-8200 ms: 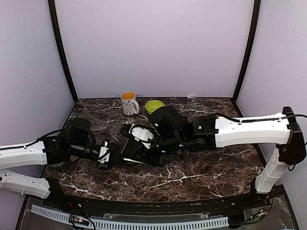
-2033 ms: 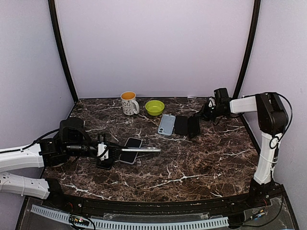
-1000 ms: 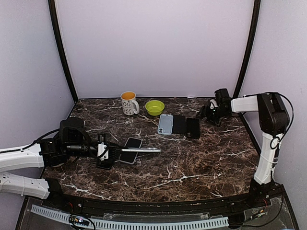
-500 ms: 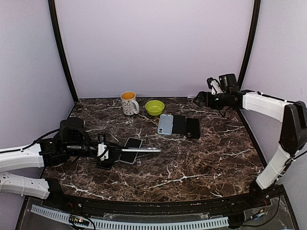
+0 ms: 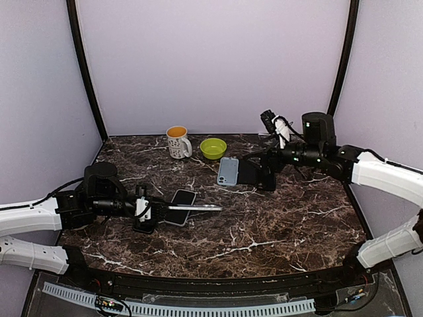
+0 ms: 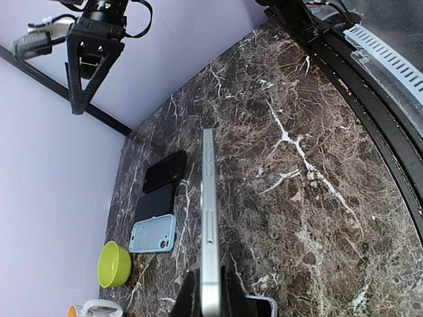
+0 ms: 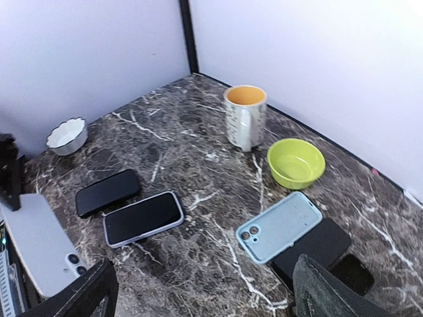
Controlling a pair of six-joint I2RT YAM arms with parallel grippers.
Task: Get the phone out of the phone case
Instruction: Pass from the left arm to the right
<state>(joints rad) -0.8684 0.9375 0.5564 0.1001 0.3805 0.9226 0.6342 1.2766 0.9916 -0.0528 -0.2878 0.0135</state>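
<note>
Left fingers [image 6: 190, 297] clamped on the bottom end of the silver phone [image 6: 209, 198], held edge-on, off the tabletop [image 5: 277, 224]. It looks bare, so I'd call extraction done, only set-down left. Right fingers [image 7: 334, 290] apart, empty, raised at the back, reaching in. Below them: blue case [image 5: 229, 171] and black case [image 5: 250, 172], side by side. Mug [image 5: 177, 141] and green bowl [image 5: 213, 147] near the lilac back wall. Dark marble surface.

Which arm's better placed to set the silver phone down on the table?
Left. The left fingers clamp the silver phone; the right fingers hang open at the back, by the light blue case.
</note>
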